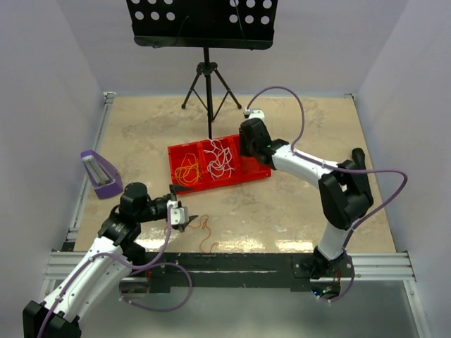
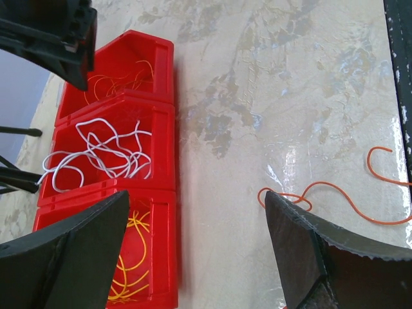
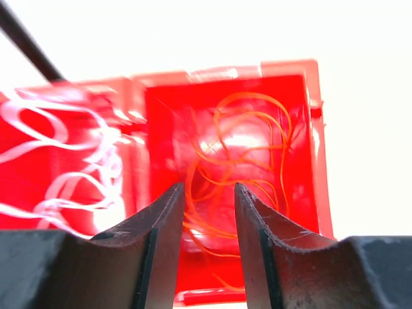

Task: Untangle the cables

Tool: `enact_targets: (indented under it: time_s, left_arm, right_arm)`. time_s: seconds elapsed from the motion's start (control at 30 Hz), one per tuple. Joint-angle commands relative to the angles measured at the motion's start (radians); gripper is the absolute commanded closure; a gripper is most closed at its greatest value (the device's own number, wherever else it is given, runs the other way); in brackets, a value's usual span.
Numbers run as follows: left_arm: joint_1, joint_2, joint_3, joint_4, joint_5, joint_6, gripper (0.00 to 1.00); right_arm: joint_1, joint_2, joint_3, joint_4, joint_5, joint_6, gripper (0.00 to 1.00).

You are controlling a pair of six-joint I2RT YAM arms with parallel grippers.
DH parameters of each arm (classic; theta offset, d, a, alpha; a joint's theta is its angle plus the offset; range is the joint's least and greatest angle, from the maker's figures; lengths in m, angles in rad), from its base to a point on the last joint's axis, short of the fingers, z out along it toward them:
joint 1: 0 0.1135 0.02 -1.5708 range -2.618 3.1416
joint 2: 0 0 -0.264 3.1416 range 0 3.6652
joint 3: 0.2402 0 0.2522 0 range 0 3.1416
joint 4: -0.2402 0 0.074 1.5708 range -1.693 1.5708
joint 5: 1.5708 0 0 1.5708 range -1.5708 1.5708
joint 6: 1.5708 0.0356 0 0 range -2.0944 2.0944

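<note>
A red three-compartment tray [image 1: 211, 184] holds sorted cables: yellow ones [image 1: 187, 172] on the left, white ones [image 1: 220, 158] in the middle, orange ones under my right gripper. A loose orange cable [image 1: 205, 229] lies on the table by my left gripper [image 1: 186, 219], which is wide open and empty just left of it. In the left wrist view the cable [image 2: 335, 192] lies past the right finger. My right gripper [image 1: 248, 149] hovers over the tray's right compartment. In its wrist view the jaws stand narrowly apart [image 3: 207, 190] above the orange cables [image 3: 248, 145], with white cables [image 3: 64, 151] to the left.
A black music stand [image 1: 203, 24] on a tripod [image 1: 208, 88] stands at the back of the table. A purple wedge-shaped object [image 1: 99, 174] sits at the left edge. A metal rail [image 1: 232, 264] runs along the near edge.
</note>
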Motion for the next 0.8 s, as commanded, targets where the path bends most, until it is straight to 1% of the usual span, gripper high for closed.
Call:
enact_targets:
  time_s: [0.0,0.13,0.2,0.27,0.4,0.5,0.63,0.77]
  left_arm:
    - [0.006,-0.002,0.054,0.053,-0.017,-0.056,0.07]
    - [0.006,0.005,0.086,0.024,-0.029,-0.059,0.04]
    - [0.008,0.01,0.104,0.015,-0.048,-0.073,0.02]
    - [0.008,0.011,0.118,0.036,-0.093,-0.135,0.0]
    - [0.014,0.015,0.141,0.122,-0.23,-0.309,0.0]
    - [0.02,0.025,0.155,0.142,-0.313,-0.401,0.0]
    - [0.022,0.031,0.176,0.148,-0.422,-0.488,0.0]
    - [0.022,0.073,0.238,0.104,-0.567,-0.542,0.0]
  right_arm:
    - [-0.002,-0.069,0.052,-0.021,-0.04,-0.013,0.58]
    - [-0.002,-0.125,0.05,-0.037,-0.039,-0.015,0.56]
    - [0.004,-0.194,0.013,-0.012,-0.089,-0.036,0.54]
    - [0.032,-0.277,-0.042,0.028,-0.164,-0.067,0.52]
    - [0.163,-0.395,-0.161,0.028,-0.204,-0.059,0.47]
    - [0.312,-0.425,-0.252,0.023,-0.204,-0.006,0.44]
    - [0.464,-0.428,-0.37,0.093,-0.281,0.076,0.42]
    - [0.561,-0.318,-0.398,0.146,-0.284,0.145,0.39]
